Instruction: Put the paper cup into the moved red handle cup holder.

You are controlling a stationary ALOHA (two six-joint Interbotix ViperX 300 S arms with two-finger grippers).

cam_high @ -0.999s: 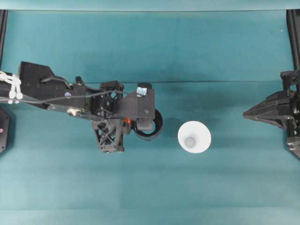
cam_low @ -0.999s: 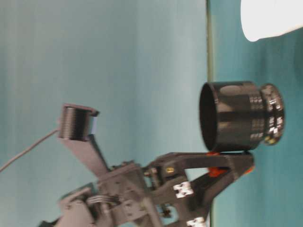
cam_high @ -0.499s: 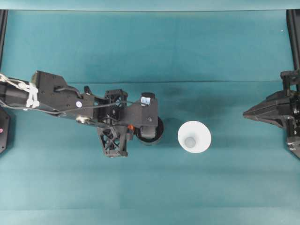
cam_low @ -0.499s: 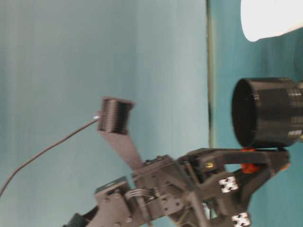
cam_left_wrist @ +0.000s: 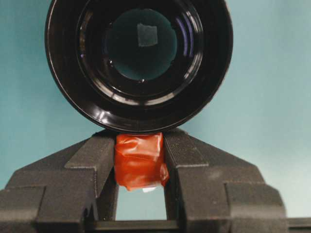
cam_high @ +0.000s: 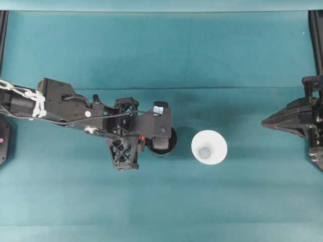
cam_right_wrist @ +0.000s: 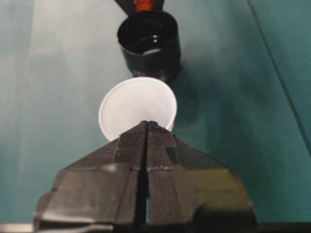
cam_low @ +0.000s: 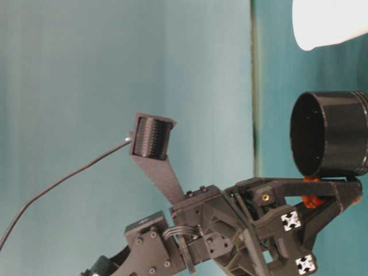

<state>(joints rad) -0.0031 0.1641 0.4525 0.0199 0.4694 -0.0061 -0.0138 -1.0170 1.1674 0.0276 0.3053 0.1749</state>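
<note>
— Paper cup (cam_right_wrist: 137, 108) first: from the right wrist camera it sits just past the tip of the right tool (cam_right_wrist: 147, 127), whose two fingers are pressed together on nothing. Rim up, white hollow facing the lens.

— And overhead?

— Overhead the paper cup (cam_high: 209, 147) stands upright on the teal counter (cam_high: 161, 201), its long axis vertical, greyish base visible through the mouth. The right tool (cam_high: 263, 122) is well apart from it, pointing toward it from the right edge.

— Where is the holder?

— The red handle cup holder (cam_high: 169, 142) is just beside the cup, not touching, largely covered overhead by the left arm (cam_high: 65, 103), which stretches in low from the left. The left wrist view gives what the overhead cannot: the left tool (cam_left_wrist: 140, 160) clamped on the orange-red handle tab (cam_left_wrist: 140, 160), one finger on each side, with the holder's (cam_left_wrist: 138, 63) open mouth toward the camera.

— Is the holder resting on the counter?

— From the table-level view, the holder (cam_low: 330, 134) has its axis vertical; whether its base touches, I cannot tell. The left tool (cam_low: 339, 195) holds it at the side.
</note>
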